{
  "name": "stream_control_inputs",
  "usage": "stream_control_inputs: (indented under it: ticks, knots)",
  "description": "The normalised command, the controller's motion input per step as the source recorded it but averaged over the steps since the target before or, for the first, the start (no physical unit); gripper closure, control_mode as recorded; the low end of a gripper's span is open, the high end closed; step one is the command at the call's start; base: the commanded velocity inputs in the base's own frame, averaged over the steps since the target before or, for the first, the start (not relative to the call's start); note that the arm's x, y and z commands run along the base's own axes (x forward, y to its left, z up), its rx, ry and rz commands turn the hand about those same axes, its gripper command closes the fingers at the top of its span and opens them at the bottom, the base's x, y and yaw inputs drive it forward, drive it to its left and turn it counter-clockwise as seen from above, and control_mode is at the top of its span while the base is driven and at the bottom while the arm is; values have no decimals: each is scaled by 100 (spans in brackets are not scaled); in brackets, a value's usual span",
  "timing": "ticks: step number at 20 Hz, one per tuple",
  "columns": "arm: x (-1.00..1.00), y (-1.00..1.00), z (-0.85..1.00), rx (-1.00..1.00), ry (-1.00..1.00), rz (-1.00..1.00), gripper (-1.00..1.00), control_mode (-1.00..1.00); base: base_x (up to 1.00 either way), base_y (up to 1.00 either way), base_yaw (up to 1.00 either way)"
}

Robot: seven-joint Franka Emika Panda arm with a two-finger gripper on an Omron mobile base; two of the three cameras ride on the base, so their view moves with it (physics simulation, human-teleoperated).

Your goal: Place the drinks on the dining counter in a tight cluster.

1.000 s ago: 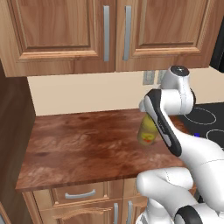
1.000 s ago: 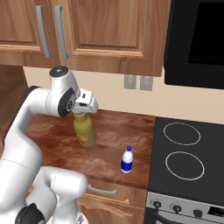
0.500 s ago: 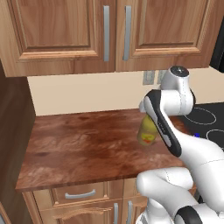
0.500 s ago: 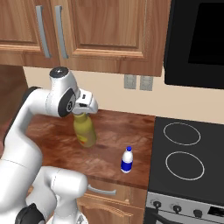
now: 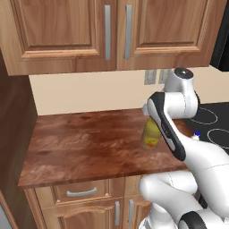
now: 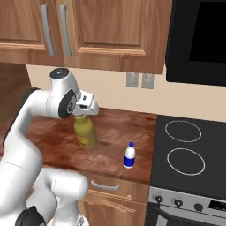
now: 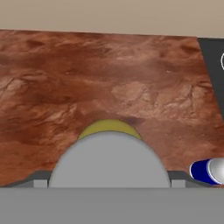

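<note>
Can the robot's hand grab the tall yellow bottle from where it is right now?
Yes, it already has. The gripper hangs right over the olive-yellow bottle, whose grey cap sits close below the hand camera. The jaws are already closed on the bottle's top and hold it. The small white bottle stands apart, off to the side.

We see a worktop (image 5: 89, 143) of mottled reddish-brown wood with a soft sheen at frame centre, glossy wood cabinet doors (image 5: 67, 31) above (brushed-metal handles (image 5: 107, 31)), a smooth olive-yellow bottle (image 6: 84, 132) with matt grey cap (image 7: 109, 159), and a glassy black stove top (image 6: 185, 150) lower right.
</note>
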Motion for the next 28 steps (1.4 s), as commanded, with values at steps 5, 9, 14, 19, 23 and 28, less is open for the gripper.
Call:
stream_control_inputs:
  ticks: [5,9,14,19,23,28]
  knots:
    - [0,0,0,0,0,0,100,100,-49,3,3]
    - [0,0,0,0,0,0,100,100,-57,8,11]
    - [0,0,0,0,0,0,100,100,-55,15,35]
    - [0,0,0,0,0,0,100,100,-42,17,64]
    - [0,0,0,0,0,0,100,100,-23,9,92]
    - [0,0,0,0,0,0,100,100,-15,5,100]
